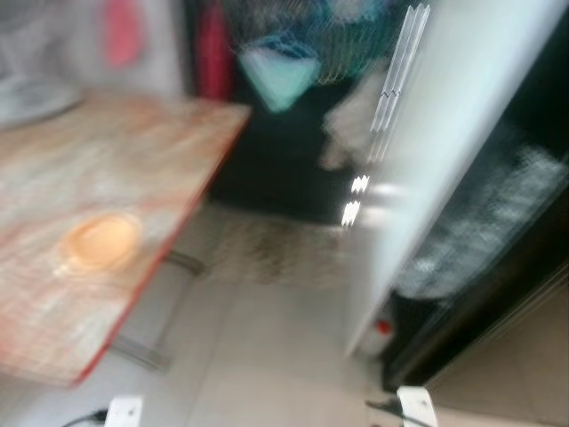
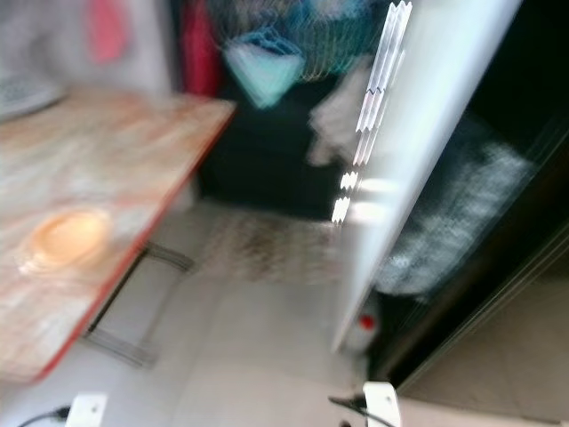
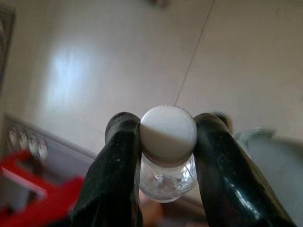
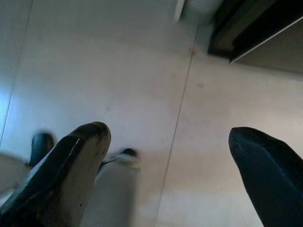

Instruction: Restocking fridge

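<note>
I am carrying one clear plastic bottle with a white ribbed cap (image 3: 168,135) toward the fridge; the left gripper (image 3: 168,156) is clamped on the sides of the cap, one black finger (image 3: 116,175) pressing each side, pointing down at pale floor tiles. The right gripper (image 4: 170,156) hangs idle, its two fingers spread wide with nothing between them.

The head views are smeared by motion; I judge the step to be the walk to the open white fridge door (image 1: 444,151) at about 2 o'clock, with the dark gap beyond it at 3 o'clock. To do it well I would slow the turn until the picture sharpens, keep the grip tight on the bottle, and skirt the red-edged wooden table (image 1: 169,151) at 9 o'clock.

Counted: one bottle; one round orange dish (image 1: 100,240) on the table; one fridge door; two grippers. What lies in the dark gap is too blurred to count.
</note>
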Robot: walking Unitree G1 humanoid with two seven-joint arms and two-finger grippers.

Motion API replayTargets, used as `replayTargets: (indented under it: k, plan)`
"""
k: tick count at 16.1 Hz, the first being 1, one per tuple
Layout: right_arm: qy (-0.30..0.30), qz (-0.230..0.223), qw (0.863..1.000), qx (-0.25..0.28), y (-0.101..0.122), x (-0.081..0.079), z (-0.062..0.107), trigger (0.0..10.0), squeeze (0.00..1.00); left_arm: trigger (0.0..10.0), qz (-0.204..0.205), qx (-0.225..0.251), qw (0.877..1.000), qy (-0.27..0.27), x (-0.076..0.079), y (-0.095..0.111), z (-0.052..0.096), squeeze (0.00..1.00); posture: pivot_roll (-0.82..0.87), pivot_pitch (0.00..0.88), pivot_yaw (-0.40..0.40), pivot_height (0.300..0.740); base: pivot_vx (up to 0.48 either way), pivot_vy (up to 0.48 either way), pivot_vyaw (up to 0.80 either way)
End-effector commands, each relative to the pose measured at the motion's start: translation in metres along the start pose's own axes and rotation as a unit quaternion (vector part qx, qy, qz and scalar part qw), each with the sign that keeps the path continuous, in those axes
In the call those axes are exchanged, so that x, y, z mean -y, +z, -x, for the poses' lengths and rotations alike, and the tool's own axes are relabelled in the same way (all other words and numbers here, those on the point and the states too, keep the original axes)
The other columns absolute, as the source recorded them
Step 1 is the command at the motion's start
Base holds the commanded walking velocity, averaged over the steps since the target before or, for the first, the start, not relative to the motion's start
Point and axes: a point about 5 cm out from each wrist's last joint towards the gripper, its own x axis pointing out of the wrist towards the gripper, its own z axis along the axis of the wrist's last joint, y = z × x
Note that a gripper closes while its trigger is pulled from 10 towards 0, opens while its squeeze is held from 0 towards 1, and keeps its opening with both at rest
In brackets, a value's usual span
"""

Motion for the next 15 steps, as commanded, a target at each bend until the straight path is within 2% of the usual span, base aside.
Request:
replayTargets:
  k: [1,3,15]
  plan:
    - [-0.016,-0.001,1.000,-0.020,-0.0118,0.0122,0.0033,10.0,0.00,10.0,0.002,0.008,1.000,-0.018,0.0130,0.0053,-0.0002,0.00,0.13,0.000,-0.071,0.740,0.375,0.000,-0.79]
    - [-0.011,-0.001,1.000,-0.029,-0.0128,0.0112,0.0032,10.0,0.00,10.0,0.002,0.008,1.000,-0.018,0.0126,0.0056,-0.0003,0.00,0.13,0.000,-0.069,0.740,0.377,0.000,-0.77]
    - [-0.007,0.007,1.000,-0.026,-0.0111,0.0108,0.0030,10.0,0.00,10.0,0.002,0.011,1.000,-0.010,0.0114,0.0067,-0.0004,0.00,0.12,0.000,-0.073,0.740,0.000,0.000,-0.75]
